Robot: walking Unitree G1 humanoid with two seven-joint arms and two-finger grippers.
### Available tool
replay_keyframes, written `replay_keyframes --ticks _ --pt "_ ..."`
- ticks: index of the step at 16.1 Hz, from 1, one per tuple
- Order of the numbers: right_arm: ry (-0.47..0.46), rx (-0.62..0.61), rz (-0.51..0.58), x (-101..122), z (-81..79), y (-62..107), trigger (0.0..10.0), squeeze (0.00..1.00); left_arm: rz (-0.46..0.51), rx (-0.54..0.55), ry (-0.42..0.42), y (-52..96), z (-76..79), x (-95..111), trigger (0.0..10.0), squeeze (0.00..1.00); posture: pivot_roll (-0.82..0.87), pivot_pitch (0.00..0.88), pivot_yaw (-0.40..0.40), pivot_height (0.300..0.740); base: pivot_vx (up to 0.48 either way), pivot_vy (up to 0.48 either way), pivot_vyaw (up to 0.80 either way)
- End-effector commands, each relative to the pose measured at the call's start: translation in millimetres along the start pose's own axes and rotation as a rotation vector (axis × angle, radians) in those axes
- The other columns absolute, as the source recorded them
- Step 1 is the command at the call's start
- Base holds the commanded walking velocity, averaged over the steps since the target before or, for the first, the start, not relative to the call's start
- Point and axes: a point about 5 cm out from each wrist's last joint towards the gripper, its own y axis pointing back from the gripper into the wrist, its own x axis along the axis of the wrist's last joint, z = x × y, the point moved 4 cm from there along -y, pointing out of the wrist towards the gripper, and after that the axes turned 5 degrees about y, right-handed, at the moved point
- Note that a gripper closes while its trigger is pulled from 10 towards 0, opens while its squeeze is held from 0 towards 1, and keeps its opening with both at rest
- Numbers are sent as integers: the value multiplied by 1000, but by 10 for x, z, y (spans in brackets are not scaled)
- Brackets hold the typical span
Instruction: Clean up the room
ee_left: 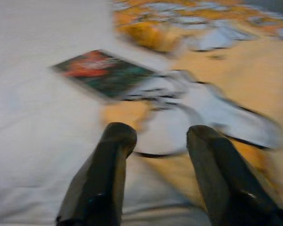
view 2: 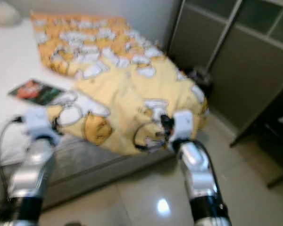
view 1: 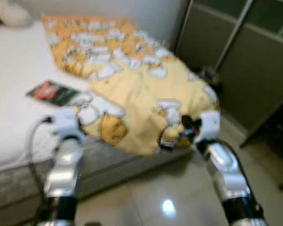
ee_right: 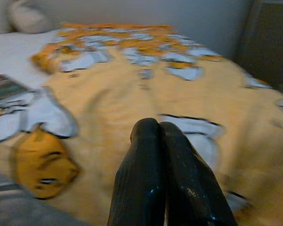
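With my left tool (ee_left: 155,141) spread open and right tool (ee_right: 162,141) pressed together over the yellow blanket (view 1: 146,94) spread out mid-frame on the bed (view 1: 14,84) — I risk dragging the booklet (view 1: 52,92) at left off with it.

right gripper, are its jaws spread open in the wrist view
No, the right gripper has its two black jaws pressed together with no gap, above the yellow blanket.
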Motion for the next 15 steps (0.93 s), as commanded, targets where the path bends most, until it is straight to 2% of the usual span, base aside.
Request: replay_keyframes --ticks 1,2,4,5,6,7,11,15 --pt "18 4 37 99 -15 -52 10000 490 43 -5 -5 -56 39 128 10000 1000 -11 0 -92 740 0 0 450" --pt "16 2 43 129 -2 -62 10000 502 65 -1 -11 -65 59 183 10000 0 -2 0 -93 740 0 0 444" --pt "33 -9 36 126 24 -67 10000 510 82 2 -20 -82 55 203 10000 0 -6 0 -93 740 0 0 450" --pt "38 -25 28 114 56 -63 10000 463 76 1 -16 -94 48 185 10000 0 -6 0 -93 740 0 0 556" --pt "33 -39 11 81 79 -47 10000 263 71 -1 14 -98 34 175 10000 0 -13 0 -85 740 0 0 0" --pt "34 -43 8 55 86 -23 10000 251 64 14 35 -110 -6 162 10000 0 -18 0 -79 740 450 0 0" --pt "28 -66 29 63 93 11 10000 396 89 7 19 -158 -25 219 10000 0 -30 0 -60 740 475 0 630" --pt "35 -65 32 71 81 4 10000 416 105 -3 16 -171 -8 251 10000 0 -34 0 -57 740 480 0 603"
